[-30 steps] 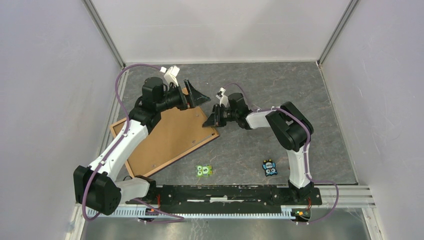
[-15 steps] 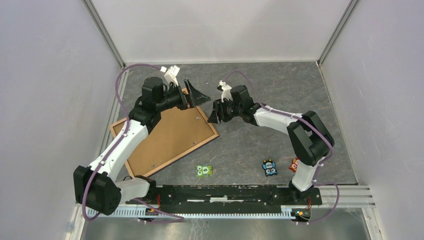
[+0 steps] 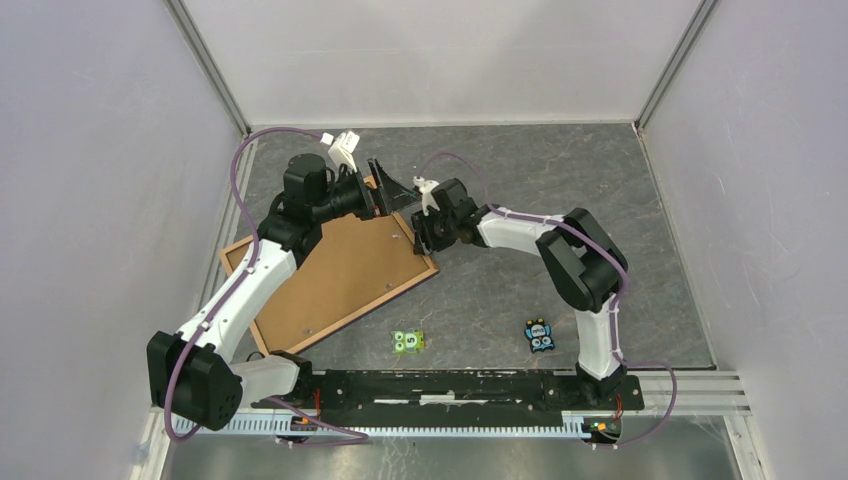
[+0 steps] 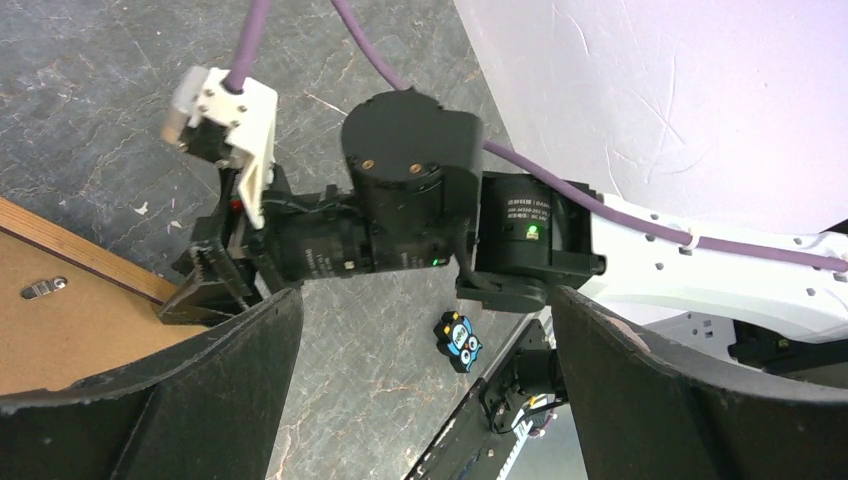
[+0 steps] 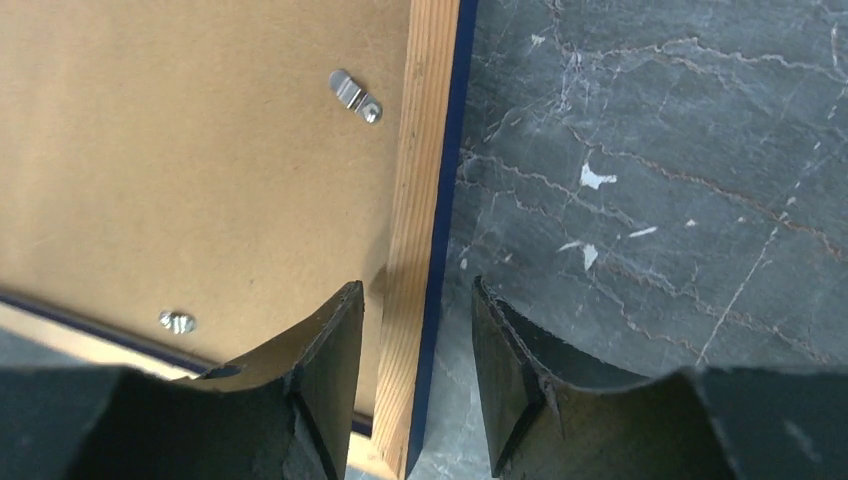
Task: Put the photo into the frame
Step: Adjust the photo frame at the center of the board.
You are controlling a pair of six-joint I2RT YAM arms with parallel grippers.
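Top view: the frame (image 3: 395, 287) lies back-up on the table (image 3: 560, 200), left of centre. The brown backing board (image 3: 340, 270) sits inside its rails. The photo shows nowhere. We judge it is under the board, so insertion looks done. The left claw (image 3: 395, 185) hangs spread wide above the far corner, holding nothing.

Left wrist: part of the frame and the right claw (image 4: 215, 285) at the rail.

Right wrist: jaws part-open, straddling the wooden rail without pinching it. One clip (image 5: 355, 95) lies turned over the board. Left, we reckon: any remaining clips.
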